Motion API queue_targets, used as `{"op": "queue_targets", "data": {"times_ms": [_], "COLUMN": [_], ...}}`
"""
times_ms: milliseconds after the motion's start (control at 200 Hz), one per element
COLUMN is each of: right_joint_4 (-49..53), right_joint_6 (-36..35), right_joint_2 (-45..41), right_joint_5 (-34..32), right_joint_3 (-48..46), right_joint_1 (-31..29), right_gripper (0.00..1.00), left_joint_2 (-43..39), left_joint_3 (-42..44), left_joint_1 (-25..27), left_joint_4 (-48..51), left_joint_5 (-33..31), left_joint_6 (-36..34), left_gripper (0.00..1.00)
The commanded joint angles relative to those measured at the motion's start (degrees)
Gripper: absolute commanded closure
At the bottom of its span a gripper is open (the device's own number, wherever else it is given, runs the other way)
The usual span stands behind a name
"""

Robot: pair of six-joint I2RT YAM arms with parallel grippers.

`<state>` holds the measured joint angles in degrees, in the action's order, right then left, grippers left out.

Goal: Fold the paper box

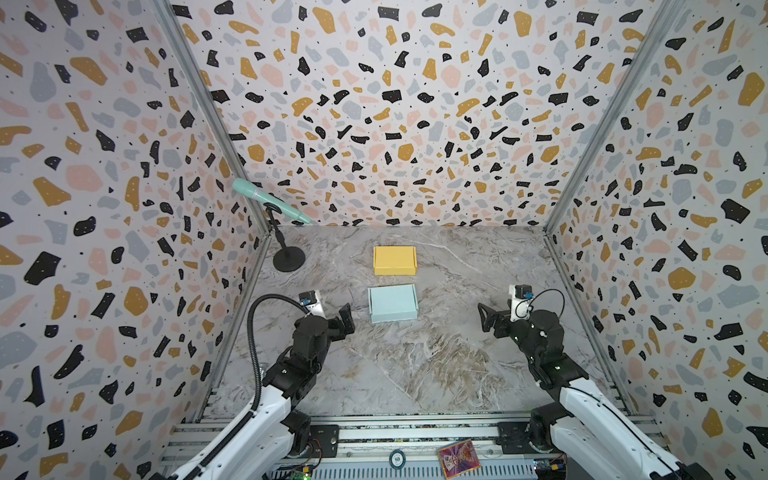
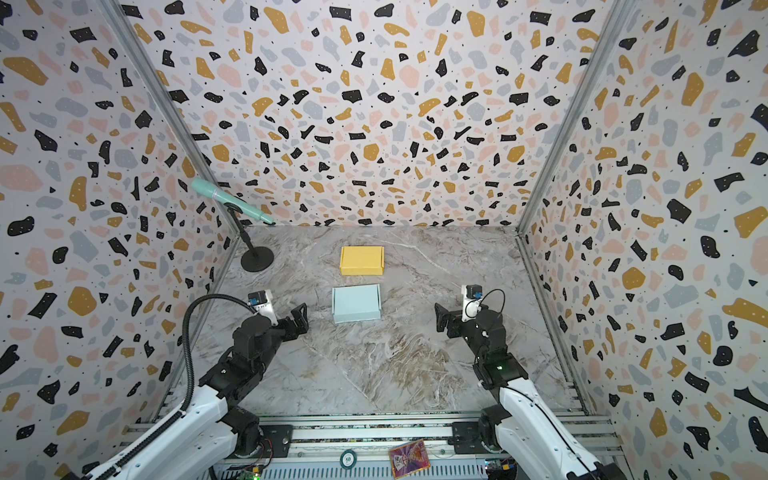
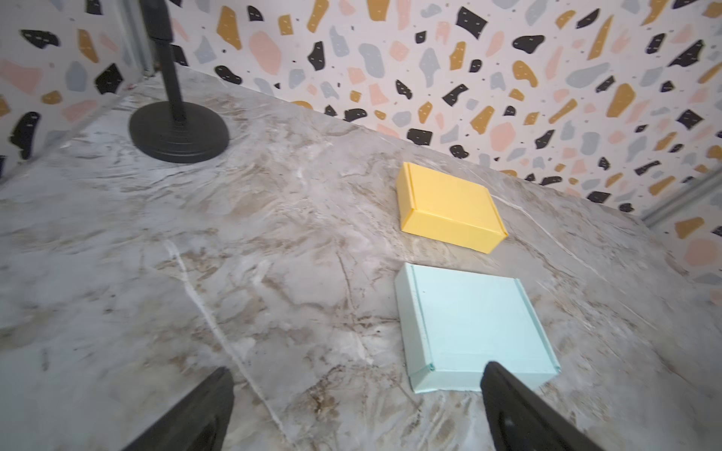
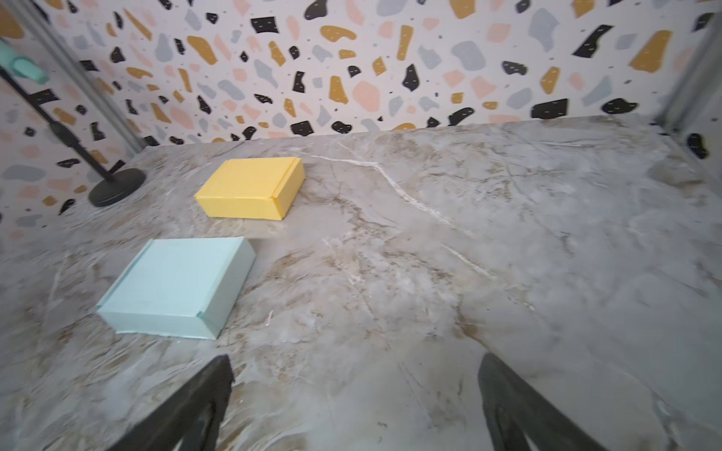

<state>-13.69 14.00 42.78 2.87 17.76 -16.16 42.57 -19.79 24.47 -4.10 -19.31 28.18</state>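
While the left end effector (image 1: 347,319) and the right end effector (image 1: 483,318) hang wide open and empty, the pale blue paper box (image 1: 392,303) lies closed between them at mid-tabletop (image 1: 457,357). A closed yellow box (image 1: 394,260) sits nearer the far edge. Folding looks finished.

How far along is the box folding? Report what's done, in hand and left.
Done: the yellow box and the light blue box both sit closed on the table. In hand: nothing; the left gripper and right gripper are open and empty, clear of both boxes. Left: no unfolded paper shows, so probably nothing.
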Motion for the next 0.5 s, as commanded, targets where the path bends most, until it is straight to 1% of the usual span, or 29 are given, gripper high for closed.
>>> {"op": "queue_targets", "data": {"times_ms": [0,80,170,255,295,315,390,411,456,496], "right_joint_4": [-1.7,-4.5,-9.7,-12.2,-12.1,-12.0,-11.7,-12.0,-13.7,-13.6], "right_joint_6": [-0.6,-0.5,-0.9,-0.8,-0.7,-0.6,0.0,0.2,-0.5,-0.5], "right_joint_2": [-1.8,-2.8,-5.1,-6.5,-6.3,-6.1,-5.3,-5.1,-4.9,-4.7], "right_joint_5": [-4.3,-6.1,-6.1,-5.6,-5.8,-6.0,-6.2,-5.5,-1.6,0.0], "right_joint_3": [-1.5,-3.5,-7.3,-9.1,-9.1,-9.1,-9.1,-9.3,-10.0,-10.0], "right_joint_1": [2.4,4.8,8.3,11.7,13.4,14.1,16.6,17.2,18.9,19.9], "right_gripper": [0.01,0.01,0.01,0.01,0.01,0.01,0.01,0.01,0.01,0.01], "left_joint_2": [1.5,2.1,2.2,2.4,2.9,3.0,3.5,3.6,3.7,3.9], "left_joint_3": [-1.1,-1.2,0.7,2.7,3.8,4.1,3.9,3.7,3.0,2.7], "left_joint_1": [-0.3,-0.3,-0.3,-0.3,-0.3,-0.4,-0.4,-0.4,-0.4,-0.4], "left_joint_4": [0.1,-0.8,-5.1,-8.6,-9.9,-12.2,-13.9,-14.1,-14.0,-14.4], "left_joint_5": [-11.3,-17.2,-21.2,-22.9,-23.3,-23.8,-24.1,-24.3,-25.8,-27.5], "left_joint_6": [0.4,-2.4,-4.9,-6.7,-7.8,-7.6,-9.0,-9.9,-11.6,-13.4], "left_gripper": [0.0,0.0,0.0,0.0,0.0,0.0,0.0,0.0,0.0,0.0]}}
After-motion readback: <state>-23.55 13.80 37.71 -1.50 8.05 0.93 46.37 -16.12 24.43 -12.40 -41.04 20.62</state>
